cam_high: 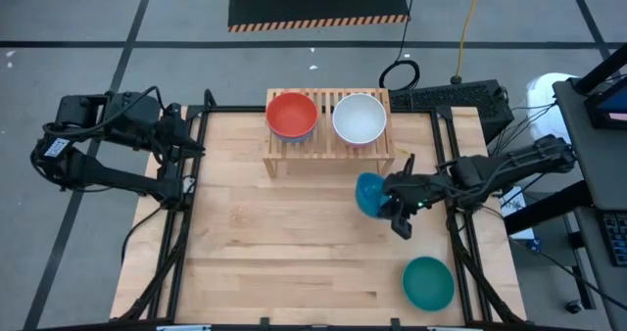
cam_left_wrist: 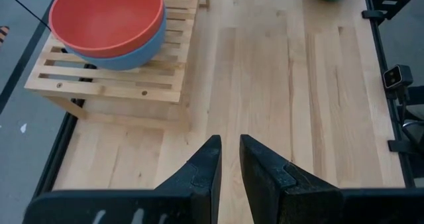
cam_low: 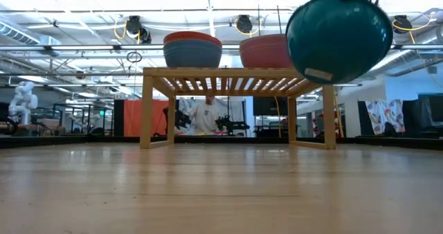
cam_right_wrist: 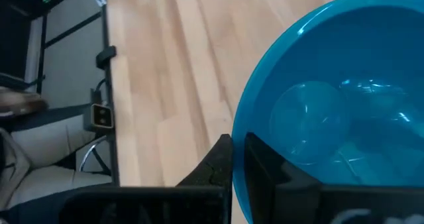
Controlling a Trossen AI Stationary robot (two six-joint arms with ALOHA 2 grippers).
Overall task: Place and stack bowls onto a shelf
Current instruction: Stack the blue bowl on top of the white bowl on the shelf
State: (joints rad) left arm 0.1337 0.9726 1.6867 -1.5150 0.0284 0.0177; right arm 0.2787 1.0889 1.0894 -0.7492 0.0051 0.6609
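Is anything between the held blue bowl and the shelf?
Nothing visible: the right claw holds the blue bowl in the air just in front of the shelf, with only bare table between.

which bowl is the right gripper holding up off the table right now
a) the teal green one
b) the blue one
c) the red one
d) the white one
b: the right gripper is shut on the rim of the blue bowl, which hangs clear of the tabletop in the low view, while the teal green bowl sits on the table and the red bowl and white bowl rest on the shelf.
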